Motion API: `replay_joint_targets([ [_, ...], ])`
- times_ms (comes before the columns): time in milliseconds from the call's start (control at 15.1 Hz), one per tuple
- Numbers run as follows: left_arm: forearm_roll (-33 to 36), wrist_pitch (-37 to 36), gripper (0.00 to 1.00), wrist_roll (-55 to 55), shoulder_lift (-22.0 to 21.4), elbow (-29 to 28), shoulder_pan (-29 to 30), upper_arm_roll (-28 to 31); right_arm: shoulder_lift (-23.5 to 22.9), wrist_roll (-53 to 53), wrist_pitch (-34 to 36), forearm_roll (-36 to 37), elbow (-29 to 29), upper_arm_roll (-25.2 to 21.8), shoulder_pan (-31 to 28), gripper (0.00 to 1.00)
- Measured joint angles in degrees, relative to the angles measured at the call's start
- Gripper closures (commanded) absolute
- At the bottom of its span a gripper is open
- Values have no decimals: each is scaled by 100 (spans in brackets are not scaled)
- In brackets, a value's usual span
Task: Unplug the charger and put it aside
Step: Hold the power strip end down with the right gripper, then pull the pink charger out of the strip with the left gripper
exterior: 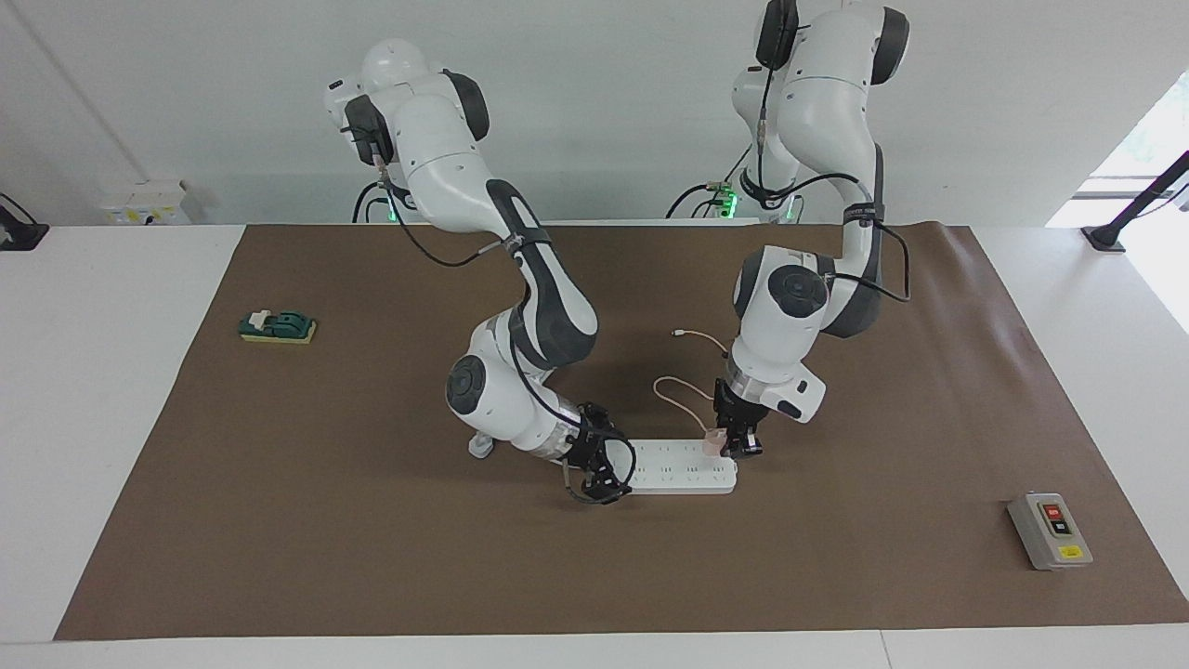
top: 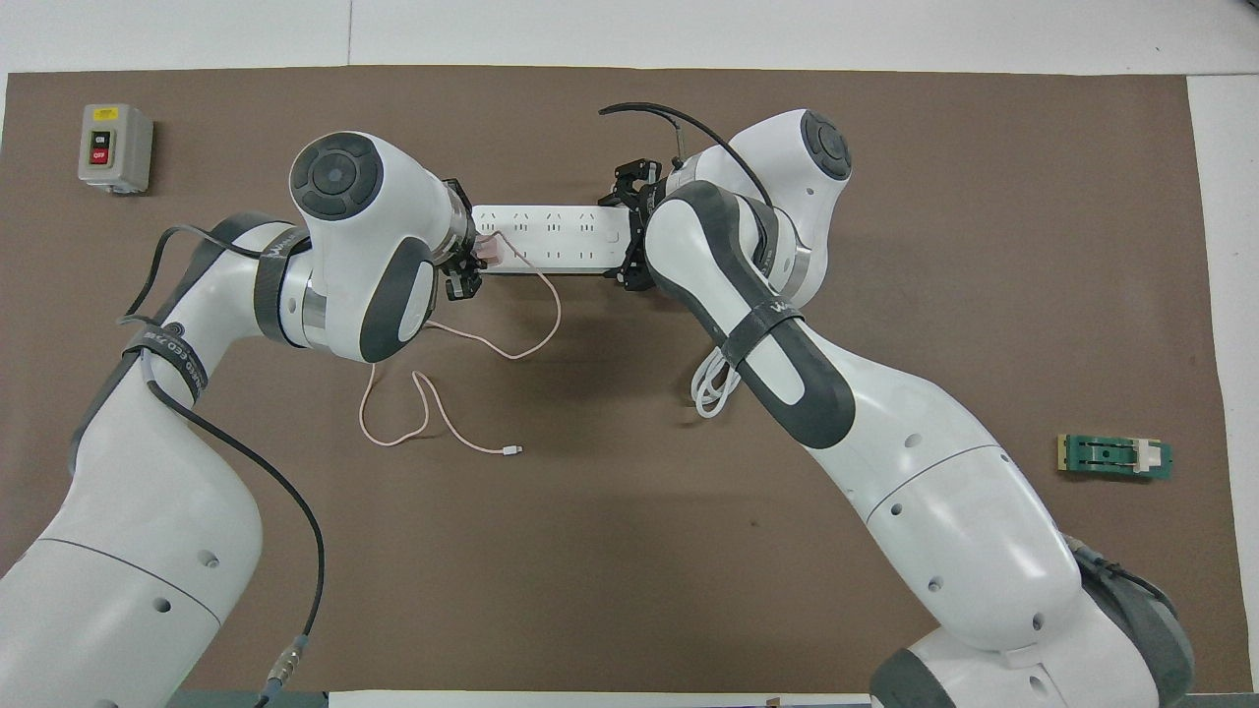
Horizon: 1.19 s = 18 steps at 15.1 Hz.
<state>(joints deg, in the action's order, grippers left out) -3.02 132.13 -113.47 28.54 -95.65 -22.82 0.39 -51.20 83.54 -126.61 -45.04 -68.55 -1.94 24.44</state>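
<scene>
The pale-pink charger [exterior: 713, 440] sits in the white power strip [exterior: 683, 466] at the end toward the left arm. Its thin pink cable [exterior: 676, 395] loops over the mat nearer to the robots. My left gripper [exterior: 734, 446] is beside the charger and its fingers are nearly shut. My right gripper [exterior: 602, 469] is open over the strip's other end, fingers astride it. In the overhead view the charger [top: 489, 254] peeks out beside the left gripper [top: 472, 264]. The cable [top: 443, 413] trails nearer to the robots, and the right gripper [top: 629, 231] is open over the strip [top: 551, 231].
A grey switch box [exterior: 1050, 530] with a red button lies toward the left arm's end, farther from the robots. A green block on a yellow base [exterior: 279, 327] lies toward the right arm's end. The strip's coiled white cord [top: 713, 388] lies under the right forearm.
</scene>
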Motion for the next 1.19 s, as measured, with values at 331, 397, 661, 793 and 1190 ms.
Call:
replay_joint_targets([
  [331, 1, 13, 100, 10, -7, -14, 0, -2, 8, 17, -89, -17, -45, 0, 5, 29],
  [397, 1, 14, 100, 10, -7, -15, 0, -2, 8, 17, -89, -18, -46, 0, 5, 29],
  [661, 1, 13, 100, 10, -8, -15, 0, -2, 12, 17, -102, -19, -54, 0, 6, 27],
  [793, 2, -12, 100, 20, -8, -1, 0, -2, 14, 17, -112, -19, -62, 1, 8, 27],
  [1190, 10, -652, 100, 52, -95, 455, 65, 12, 46, 13, -179, -20, -127, 4, 20, 25],
])
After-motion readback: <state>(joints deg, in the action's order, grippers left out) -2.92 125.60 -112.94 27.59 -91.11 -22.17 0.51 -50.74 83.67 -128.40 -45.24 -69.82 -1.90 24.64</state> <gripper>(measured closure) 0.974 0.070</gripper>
